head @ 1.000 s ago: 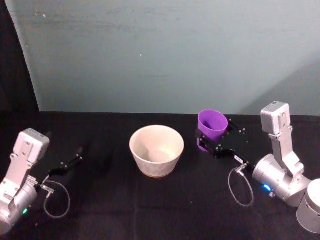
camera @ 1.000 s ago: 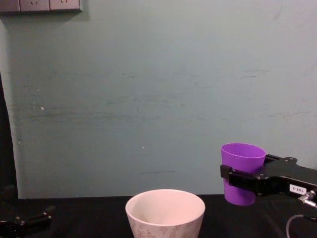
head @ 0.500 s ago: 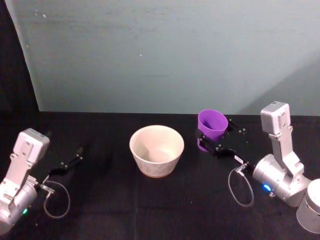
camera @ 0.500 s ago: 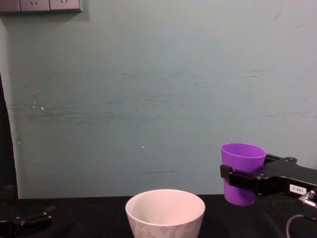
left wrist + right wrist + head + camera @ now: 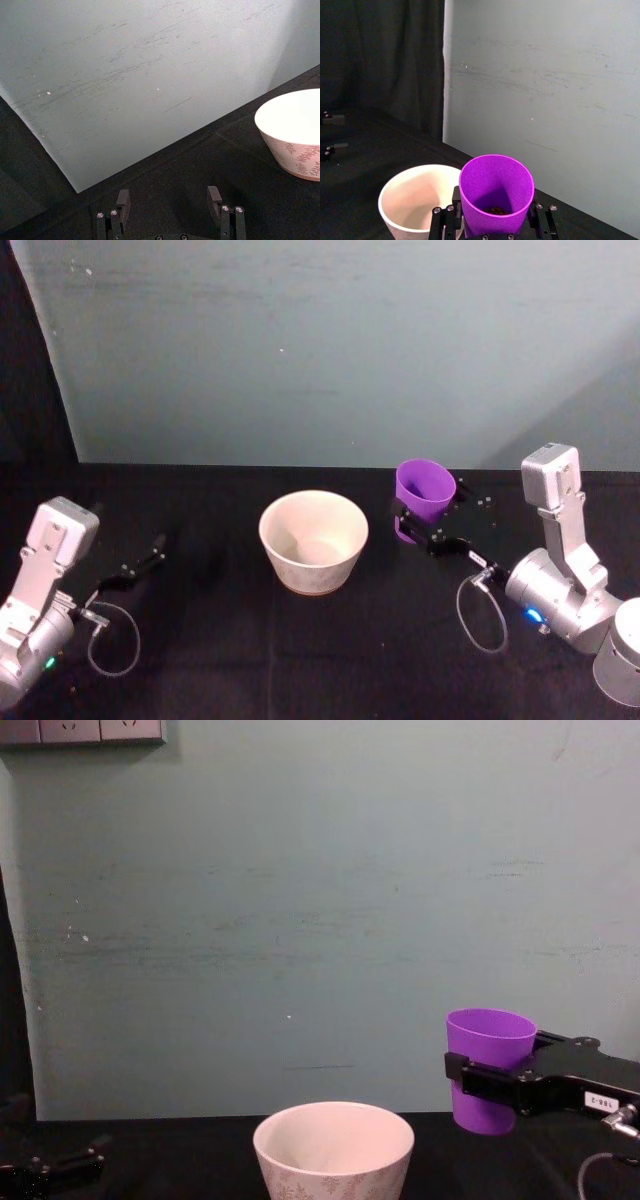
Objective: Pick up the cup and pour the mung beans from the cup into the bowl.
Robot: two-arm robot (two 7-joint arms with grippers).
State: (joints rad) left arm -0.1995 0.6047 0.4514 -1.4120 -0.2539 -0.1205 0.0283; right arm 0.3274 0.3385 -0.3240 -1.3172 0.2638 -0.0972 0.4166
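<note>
The right hand [image 5: 418, 518], right of centre in the head view, is clamped around the lower half of the cup [image 5: 425, 486] with a finger on each side. It holds the cup upright, so the mung beans [image 5: 495, 210] sit in the bottom rather than spill. Whether the base is clear of the tabletop [image 5: 230, 660] I cannot tell. The bowl [image 5: 313, 538] stands at frame centre, just beside the cup but apart from it. Its wide empty mouth faces up, an easy target for a tip. Open dark tabletop surrounds both, with the wall [image 5: 320, 350] behind. The left hand [image 5: 169, 200] rests at lower left, fingers spread, holding nothing, well apart from the bowl.
</note>
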